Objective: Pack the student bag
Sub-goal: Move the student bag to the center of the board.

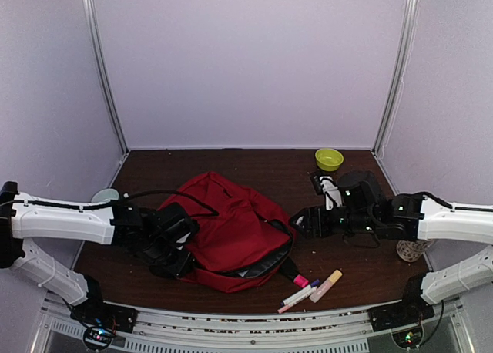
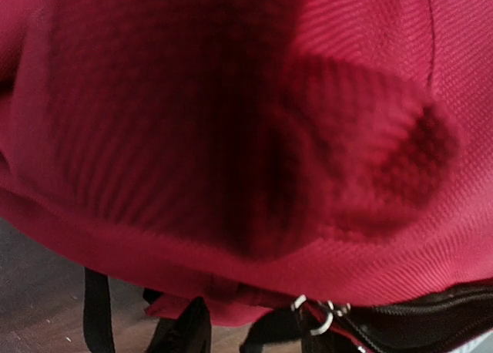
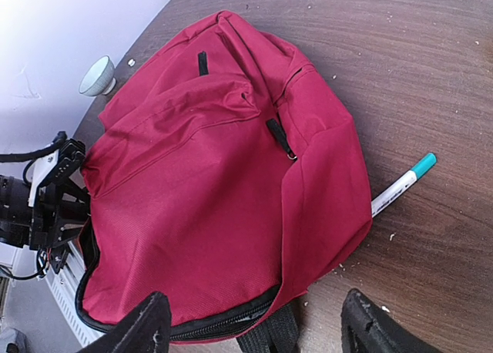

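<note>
- The student bag (image 1: 231, 226), a large soft dark-red fabric backpack with black straps and zipper pulls, lies flat near the middle of the dark brown wooden table (image 1: 370, 268), its front pocket facing up.
- Its black zipper edge runs along the side nearest the arm bases, and a black strap trails out from under it there.
- My left wrist view is almost all red weave (too close to be sharp), with a small metal zipper ring (image 2: 320, 316) on the black zipper band at the bottom.
- The left gripper (image 1: 179, 249) sits low against the bag's left edge. I cannot tell how its jaws stand, since the fingers do not show clearly in any view.
- The right gripper (image 3: 256, 307) hangs over the bag's right edge with its jaws spread wide, pinching nothing.
- A white marker with a teal cap (image 3: 404, 185) lies just beside the bag's right side, one end hidden under the fabric.
- Near the front edge, right of the bag, lie a pink-capped pen (image 1: 301, 281), a white pen with a purple cap (image 1: 299, 295) and a pale yellow-orange highlighter (image 1: 326, 285), close together.
- A small lime-green bowl (image 1: 329, 159) stands at the back right, well apart from the bag.
- A pale round bowl (image 1: 105, 194) sits at the table's left edge.
</note>
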### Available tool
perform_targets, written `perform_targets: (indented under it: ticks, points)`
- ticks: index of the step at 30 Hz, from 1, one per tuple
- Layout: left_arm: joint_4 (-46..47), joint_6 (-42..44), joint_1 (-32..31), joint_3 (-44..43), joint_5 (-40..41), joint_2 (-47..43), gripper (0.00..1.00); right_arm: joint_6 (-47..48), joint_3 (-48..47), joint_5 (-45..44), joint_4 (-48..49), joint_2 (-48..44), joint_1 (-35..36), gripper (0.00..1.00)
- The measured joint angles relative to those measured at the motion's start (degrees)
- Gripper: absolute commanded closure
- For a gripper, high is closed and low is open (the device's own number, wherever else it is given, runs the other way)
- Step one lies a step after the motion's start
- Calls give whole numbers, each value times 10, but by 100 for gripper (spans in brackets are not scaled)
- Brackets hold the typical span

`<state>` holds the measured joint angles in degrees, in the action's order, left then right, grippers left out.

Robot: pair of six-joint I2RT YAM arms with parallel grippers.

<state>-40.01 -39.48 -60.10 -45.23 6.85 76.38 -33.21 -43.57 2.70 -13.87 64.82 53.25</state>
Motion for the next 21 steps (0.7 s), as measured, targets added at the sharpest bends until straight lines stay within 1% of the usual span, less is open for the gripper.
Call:
perform_targets:
  ticks: [1, 4, 5, 9, 14, 16, 21]
  points:
    - [3, 2, 1, 2, 0, 2, 71, -1, 0, 0, 0, -1, 0, 24]
    - [20, 5, 3, 9, -2, 3, 96, -2, 1, 0, 0, -1, 0, 24]
    - [29, 11, 3, 13, -5, 3, 100, -2, 2, 0, 1, -1, 0, 24]
    - [48, 24, 3, 18, -16, 2, 100, -5, 13, 8, 6, -2, 0, 24]
    - [56, 32, 3, 18, -26, -12, 100, 3, 23, 54, 20, -3, 8, 24]
    - [57, 35, 3, 17, -33, -19, 100, 16, 24, 77, 23, -7, 28, 24]
    - [55, 41, 1, 6, -49, -28, 100, 47, 24, 124, 38, -4, 106, 25]
